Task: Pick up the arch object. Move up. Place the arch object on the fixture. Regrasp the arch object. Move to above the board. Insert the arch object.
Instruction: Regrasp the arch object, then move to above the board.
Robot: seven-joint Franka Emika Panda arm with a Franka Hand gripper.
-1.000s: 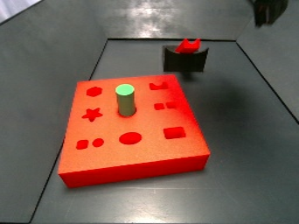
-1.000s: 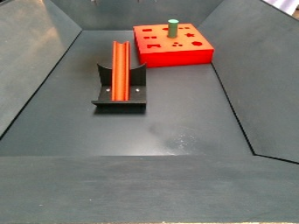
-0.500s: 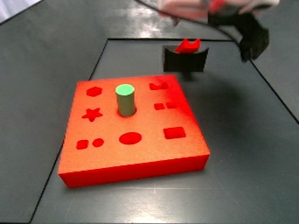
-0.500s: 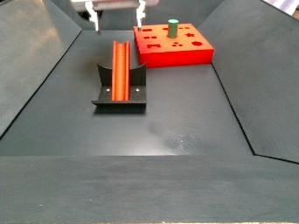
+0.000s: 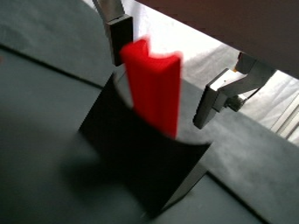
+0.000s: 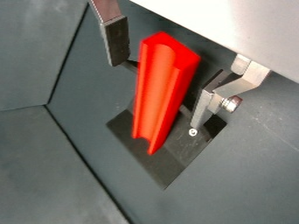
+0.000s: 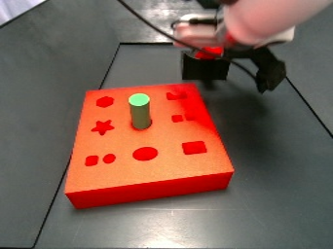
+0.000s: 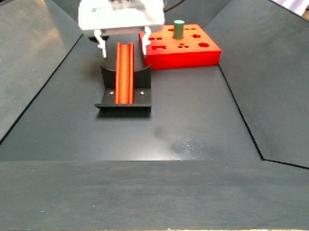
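- Gripper (image 8: 121, 41) hangs over the fixture's (image 8: 125, 97) far end, its fingers (image 6: 115, 39) spread apart, one on each side of the arch object (image 8: 123, 68), not clamping it.
- Arch object lies lengthwise in the fixture's notch.
- Board (image 8: 183, 52) sits beyond the fixture, a green peg (image 7: 139, 111) standing in it.

White arm housing, end effector (image 6: 163, 74) with flat silver fingers (image 6: 114, 37), dark pads, visible screw
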